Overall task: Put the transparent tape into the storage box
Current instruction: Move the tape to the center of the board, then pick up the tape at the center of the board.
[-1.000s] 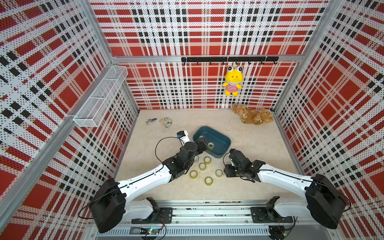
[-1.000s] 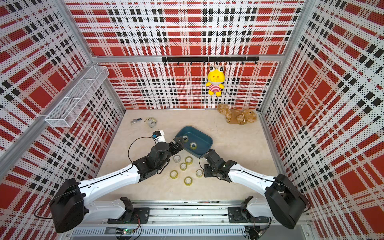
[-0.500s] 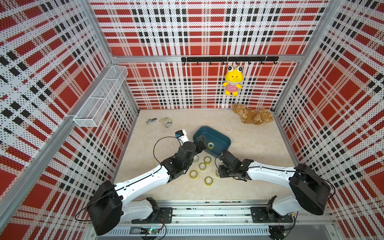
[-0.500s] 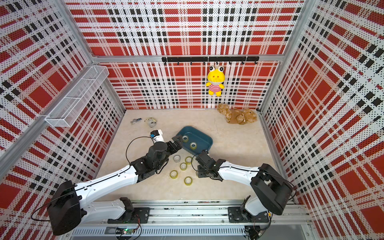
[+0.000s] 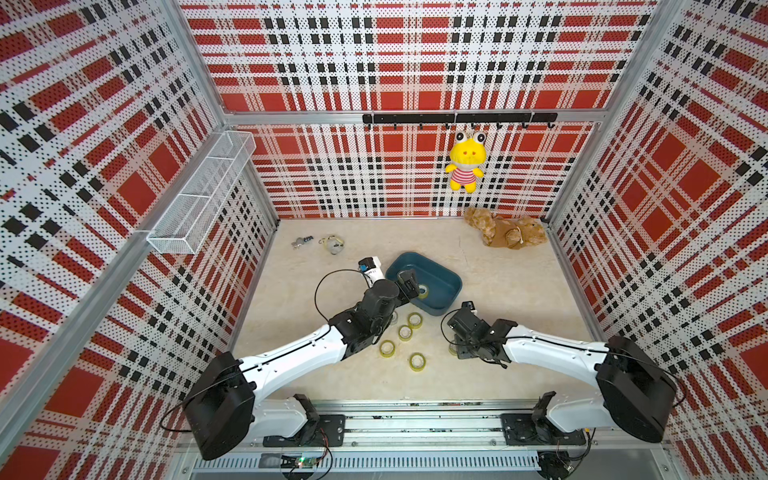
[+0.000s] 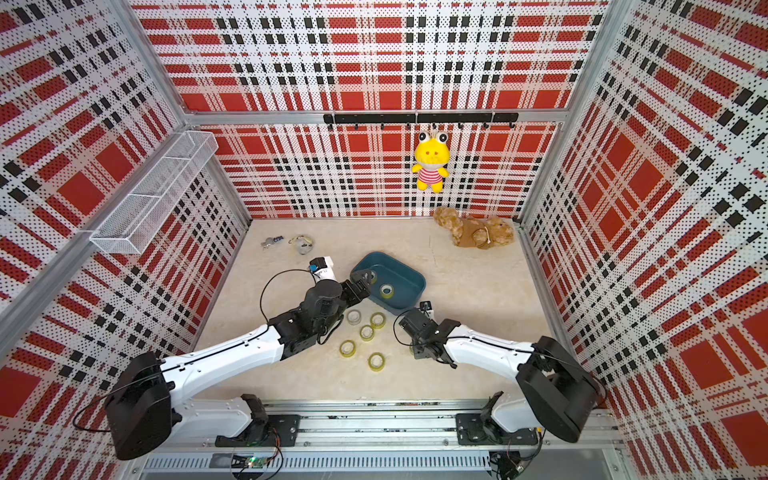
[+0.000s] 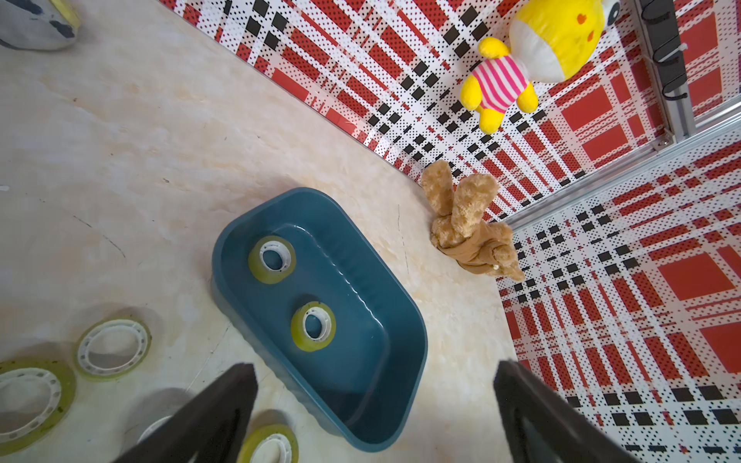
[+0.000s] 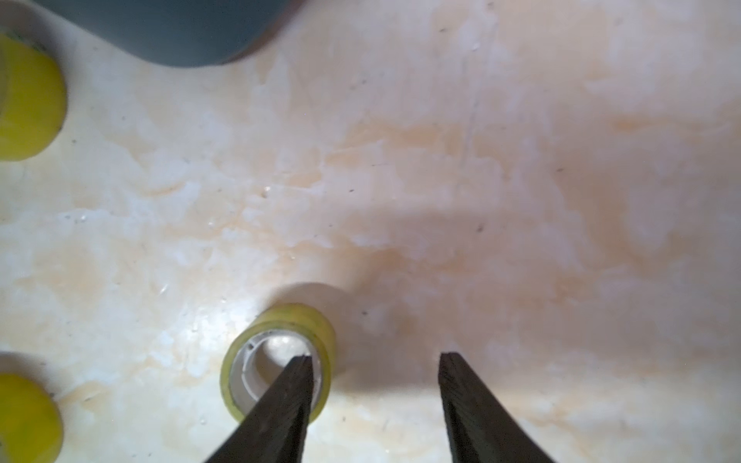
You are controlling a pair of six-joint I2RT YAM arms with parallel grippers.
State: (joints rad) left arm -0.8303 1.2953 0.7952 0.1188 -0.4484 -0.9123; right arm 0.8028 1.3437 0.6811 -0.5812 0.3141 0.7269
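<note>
The right fingers (image 8: 280, 421) are standing open, one tip at a tape roll (image 8: 296, 316)'s core; the left fingers (image 7: 216, 413) are hanging open over the storage box (image 7: 361, 288).

WORK CELL INTERIOR: Perforated panels in red, black and white plaid close the cell on 3 sides — a back wall (image 5: 374, 62) and 2 side walls (image 5: 83, 166), joined by aluminium posts (image 5: 195, 66). The floor (image 5: 498, 266) is a pale, marble-patterned cream, evenly lit. A white wire-mesh basket (image 5: 199, 195) hangs on the left wall. A black hook rail (image 5: 457, 118) on the back wall carries a yellow plush toy (image 5: 465, 166) — and a brown plush (image 5: 505, 232) lies in the far right corner.
</note>
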